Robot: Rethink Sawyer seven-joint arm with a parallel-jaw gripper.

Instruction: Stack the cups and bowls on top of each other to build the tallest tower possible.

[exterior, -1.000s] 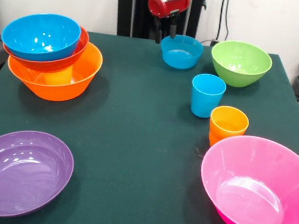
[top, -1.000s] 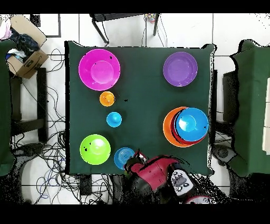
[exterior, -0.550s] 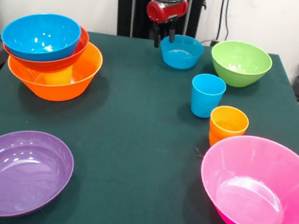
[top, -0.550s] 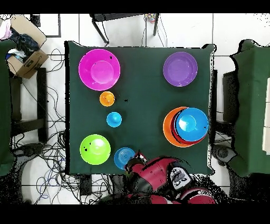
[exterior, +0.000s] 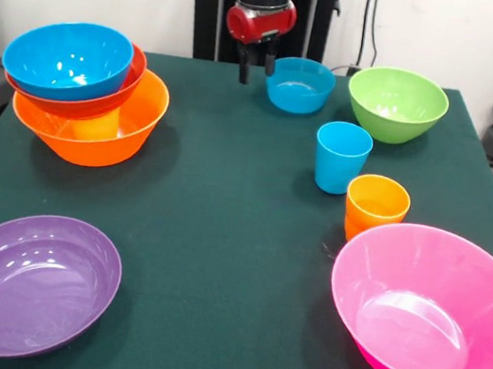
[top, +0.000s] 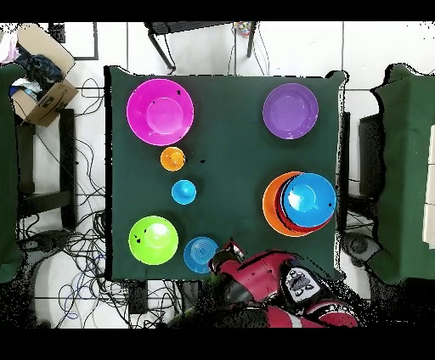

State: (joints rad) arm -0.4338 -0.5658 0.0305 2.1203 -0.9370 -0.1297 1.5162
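My gripper (exterior: 256,67) hangs open and empty over the table's far edge, just left of the small blue bowl (exterior: 300,84) and clear of its rim. Overhead, the gripper (top: 228,252) sits right beside that bowl (top: 200,254). The tower (exterior: 83,95) at the far left is a big orange bowl holding a red-orange bowl and a blue bowl (exterior: 67,59); overhead it is a pile (top: 299,204). The green bowl (exterior: 396,104), blue cup (exterior: 341,157), nested orange cups (exterior: 376,206), pink bowl (exterior: 424,307) and purple bowl (exterior: 30,283) stand apart on the cloth.
The dark green table (exterior: 224,226) ends close behind the small blue and green bowls. In the overhead view a cardboard box (top: 38,93) and loose cables lie on the floor beside the table (top: 229,170).
The gripper has moved away from the small blue bowl's rim, leftward in the front view and slightly lower. No bowl or cup has moved.
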